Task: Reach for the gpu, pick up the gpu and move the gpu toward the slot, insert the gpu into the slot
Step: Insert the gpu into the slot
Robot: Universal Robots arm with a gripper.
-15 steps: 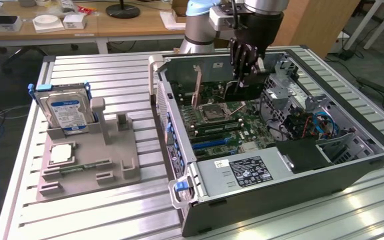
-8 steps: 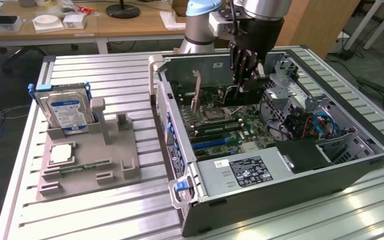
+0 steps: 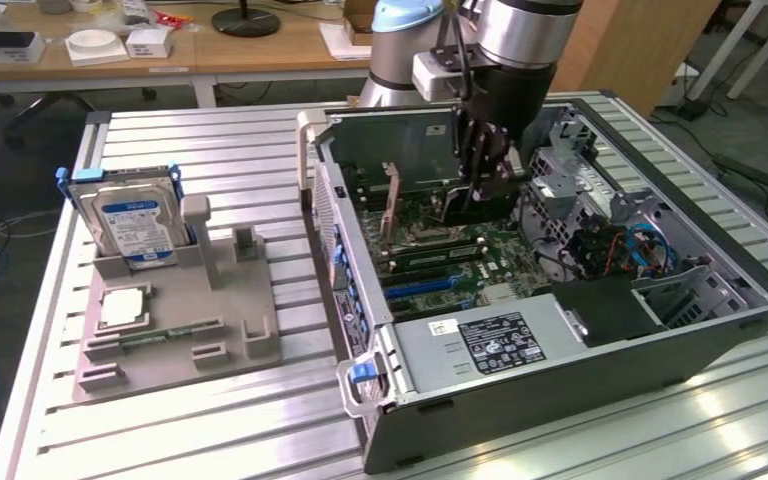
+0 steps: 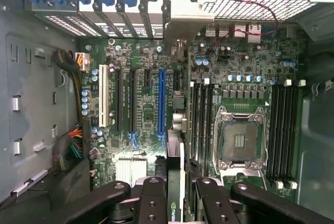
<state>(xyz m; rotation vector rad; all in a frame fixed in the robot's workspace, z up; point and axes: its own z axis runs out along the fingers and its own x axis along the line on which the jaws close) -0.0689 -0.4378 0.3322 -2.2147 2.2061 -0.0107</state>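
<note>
Inside the open computer case (image 3: pixel 544 330), which lies on its side along the tabletop's (image 3: pixel 224 420) edge at the exterior view's right, the arm reaches down so its gripper (image 3: pixel 480 188) hangs over the motherboard (image 4: pixel 146 104). The gripper is clamped on the gpu (image 4: pixel 175 172) (a thin dark card seen edge-on, with a green logo), which stands upright just beside the long blue slot (image 4: pixel 162 98); whether it touches the board cannot be told. Near the tabletop's opposite edge, a grey holder (image 3: pixel 224 330) carries a hard drive (image 3: pixel 137 222) standing upright.
</note>
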